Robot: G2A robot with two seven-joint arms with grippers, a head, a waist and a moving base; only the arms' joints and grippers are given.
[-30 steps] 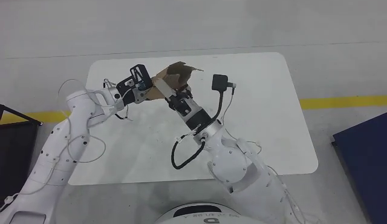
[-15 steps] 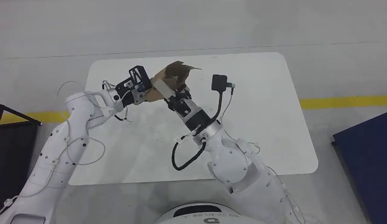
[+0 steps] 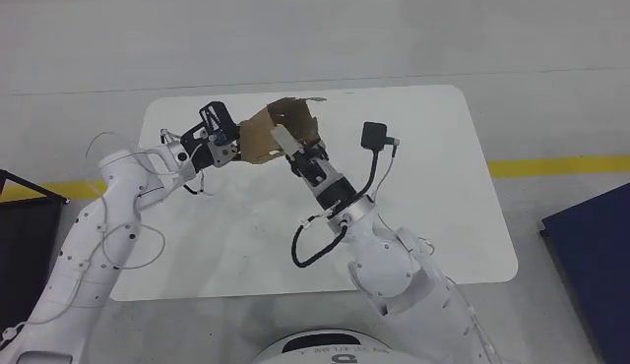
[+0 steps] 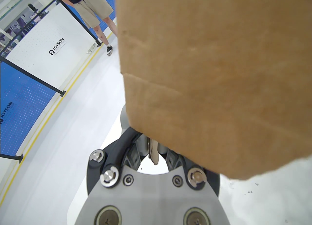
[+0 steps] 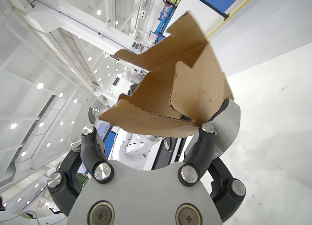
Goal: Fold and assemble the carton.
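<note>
l tool (image 4: pixel 153 148) clamped on carton (image 3: pixel 264 133) edge, r tool (image 5: pixel 151 129) apart against carton, white table (image 3: pixel 423 197) below

Plain brown carton (image 3: pixel 258 140); white table (image 3: pixel 433 187); grey floor (image 3: pixel 295 30) crossed by a yellow stripe (image 3: pixel 561 164), perhaps tape.

Left pincer (image 4: pixel 153 148) is clamped closed, while the right pincer (image 3: pixel 298 146) gapes wide.

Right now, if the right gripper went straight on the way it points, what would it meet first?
The carton: its flaps lie directly ahead of the right gripper, one corner apparently touching the jaws.
</note>
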